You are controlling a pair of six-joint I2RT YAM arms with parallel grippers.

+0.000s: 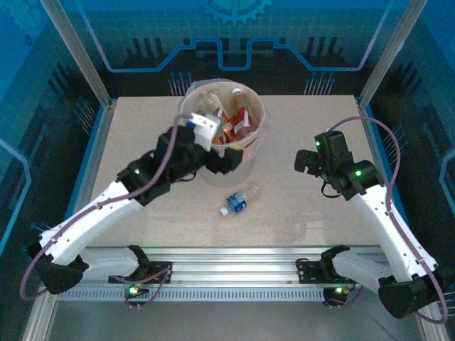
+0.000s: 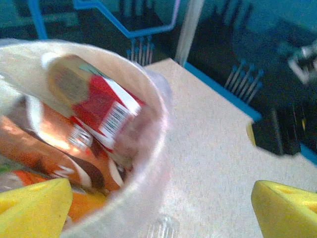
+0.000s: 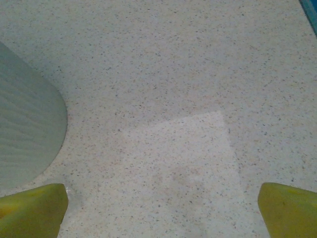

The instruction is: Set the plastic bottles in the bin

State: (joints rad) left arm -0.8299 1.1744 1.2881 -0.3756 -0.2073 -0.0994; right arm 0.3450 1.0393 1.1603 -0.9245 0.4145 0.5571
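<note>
bottles [image 1: 238, 119] in bin [image 1: 250, 158], 1 bottle [image 1: 239, 200] on table [image 1: 142, 135]

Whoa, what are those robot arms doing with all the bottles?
They are clearing up. Several bottles lie in the bin, and the left gripper hangs open over its rim, holding nothing. One blue-labelled bottle lies on the table in front of the bin. The right gripper hovers open over bare table to the bin's right.

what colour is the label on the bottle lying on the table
Blue, on the bottle; clearest in the top external view.
</note>
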